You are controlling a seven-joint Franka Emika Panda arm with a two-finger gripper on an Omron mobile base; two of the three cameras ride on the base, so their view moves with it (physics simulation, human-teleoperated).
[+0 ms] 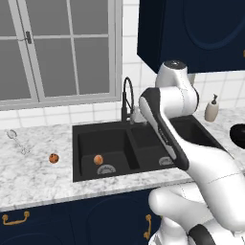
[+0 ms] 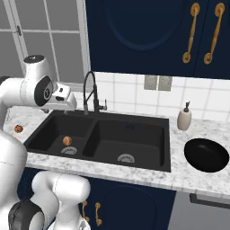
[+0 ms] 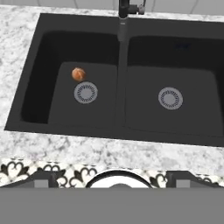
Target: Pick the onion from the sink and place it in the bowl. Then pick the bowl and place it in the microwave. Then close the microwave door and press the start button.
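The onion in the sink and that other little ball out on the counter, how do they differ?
The onion is pale orange-tan and smooth; the other ball is darker, reddish-brown and speckled. The onion sits low in the left basin of the sink, beside the round drain; the other ball rests up on the marble counter, left of the sink. Both are small, round and about the same size, and neither is touched by the arm.
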